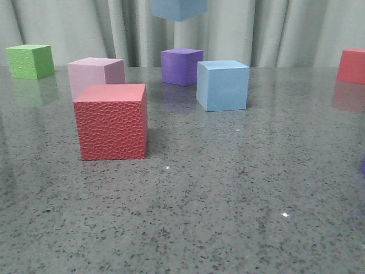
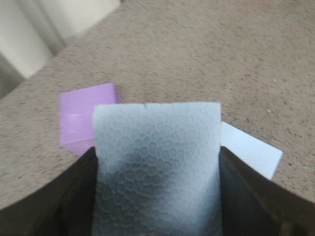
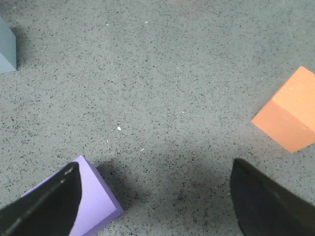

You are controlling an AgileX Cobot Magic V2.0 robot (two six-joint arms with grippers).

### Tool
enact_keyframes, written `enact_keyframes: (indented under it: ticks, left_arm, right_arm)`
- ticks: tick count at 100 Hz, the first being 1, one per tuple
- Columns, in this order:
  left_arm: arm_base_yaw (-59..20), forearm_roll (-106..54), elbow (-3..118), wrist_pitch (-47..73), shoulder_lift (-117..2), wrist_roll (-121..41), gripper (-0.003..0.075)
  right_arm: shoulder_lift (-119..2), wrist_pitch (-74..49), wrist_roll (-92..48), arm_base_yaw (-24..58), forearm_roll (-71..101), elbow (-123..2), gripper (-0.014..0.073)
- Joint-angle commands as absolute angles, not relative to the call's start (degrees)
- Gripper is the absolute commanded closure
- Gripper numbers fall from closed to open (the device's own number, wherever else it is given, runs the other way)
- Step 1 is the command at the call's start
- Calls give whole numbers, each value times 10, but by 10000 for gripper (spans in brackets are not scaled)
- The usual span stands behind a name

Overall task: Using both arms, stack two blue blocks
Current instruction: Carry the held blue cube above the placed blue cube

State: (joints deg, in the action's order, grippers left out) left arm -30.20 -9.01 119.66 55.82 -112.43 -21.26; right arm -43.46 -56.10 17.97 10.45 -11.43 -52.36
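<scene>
The left gripper (image 2: 156, 206) has a textured blue block (image 2: 156, 167) clamped between its two black fingers (image 2: 59, 196) — the cube fills the gap wall to wall, its pebbled face turned to the wrist camera. From the front, that block (image 1: 179, 8) hangs high above the table (image 1: 228, 200), its lower part just showing at the top edge, above and slightly left of the smooth blue block (image 1: 222, 84) resting on the speckled surface. In the left wrist view the smooth blue block (image 2: 251, 150) peeks out behind the held one on one side, the purple cube (image 2: 86, 118) on the other.

Over on the right, the right gripper (image 3: 152, 201) is spread wide with bare table between its fingers (image 3: 266, 201) — holding nothing. A lilac cube (image 3: 96, 201) sits partly under one finger, and an orange cube (image 3: 290, 113) lies well apart.
</scene>
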Motion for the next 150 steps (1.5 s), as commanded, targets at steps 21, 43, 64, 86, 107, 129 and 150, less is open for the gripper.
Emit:
enact_keyframes:
  ticks: [21,43,64,86,107,129,150]
  left_arm:
    - [-313,-123,1221,519,-1103,-232,477]
    - [-313,-131,1221,519,-1103,-232,477]
    - [-313,-142,1221,521,-1103,-259,477]
    - [-313,-216,1221,537,-1104,-367,477]
    - [-314,-263,1221,563,-1115,-432,477]
    - [-314,-268,1221,597,-1128,-477,477]
    - [-314,-282,1221,598,-1129,-500,477]
  right_arm:
    - [-432,-522,176,102,-130,-537,-16]
    - [-432,-521,176,102,-130,-537,-16]
    - [-432,-521,176,102,-130,-537,-16]
    - [-432,-521,176,102,-130,-537,-16]
    - [-432,-521,176,102,-130,-537,-16]
    - [-432,-521,176,102,-130,-537,-16]
    - [-432,-521,176,102,-130,-537,-16]
